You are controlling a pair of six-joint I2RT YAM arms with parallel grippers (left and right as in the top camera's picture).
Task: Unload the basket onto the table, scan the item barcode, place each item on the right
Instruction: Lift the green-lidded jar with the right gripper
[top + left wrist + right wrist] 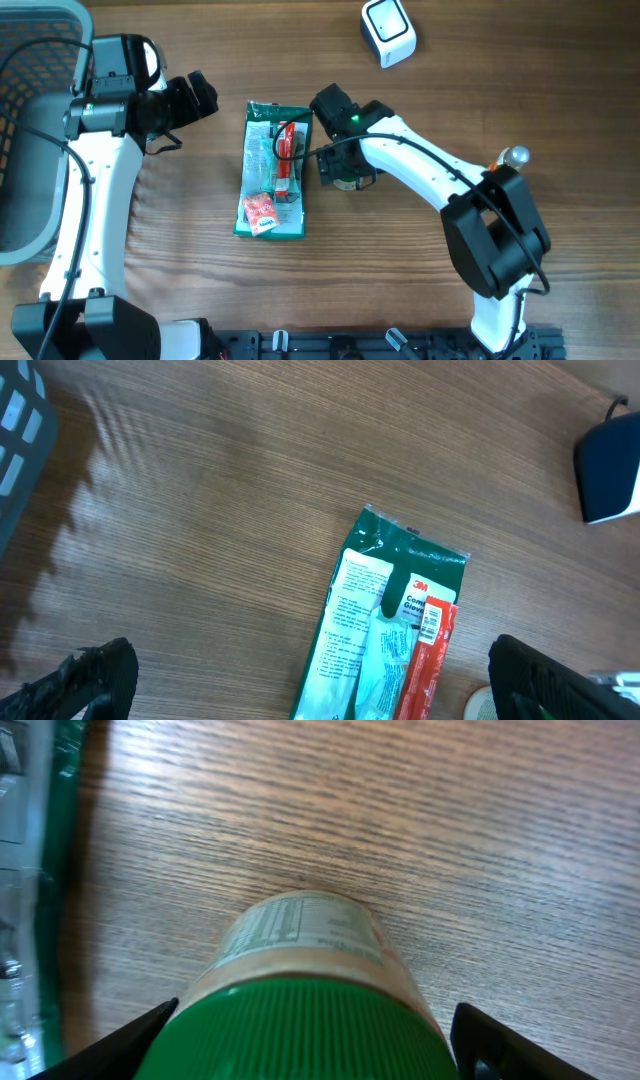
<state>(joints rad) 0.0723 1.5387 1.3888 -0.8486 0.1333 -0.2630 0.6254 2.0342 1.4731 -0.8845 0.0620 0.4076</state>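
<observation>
Jar [300, 985] with the green lid rests near the worktop's [400, 275] middle, just beside the packet [275, 170], straddled by my right gripper [315, 1020], probably for carrying to the scanner [388, 32], though whether it is clamped I cannot tell; my left gripper [200, 97] hangs open.

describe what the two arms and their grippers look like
The left arm and right arm have smooth white shells, black joints and bases, with black cables alongside. The left gripper and right gripper are black; a green light glows at the right wrist.
</observation>
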